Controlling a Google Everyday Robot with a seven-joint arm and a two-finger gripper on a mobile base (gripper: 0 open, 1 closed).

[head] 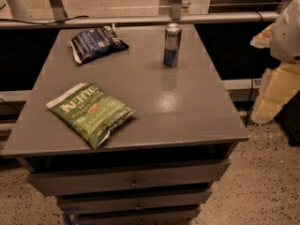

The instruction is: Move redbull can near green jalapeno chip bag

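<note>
The redbull can (pixel 172 45) stands upright at the far right of the grey table (pixel 187 111). It is blue and silver with a shiny top. The green jalapeno chip bag (pixel 91 112) lies flat near the table's front left, with white "Kettle" lettering. The two are well apart. My gripper (pixel 280 81) is part of the white and cream arm at the right edge of the view. It is off the table, to the right of the can and lower, and touches nothing.
A smaller dark blue chip bag (pixel 96 42) lies at the far left of the table. A rail (pixel 140 20) runs behind the table's far edge. Drawers (pixel 133 182) sit under the tabletop. Speckled floor lies to the right.
</note>
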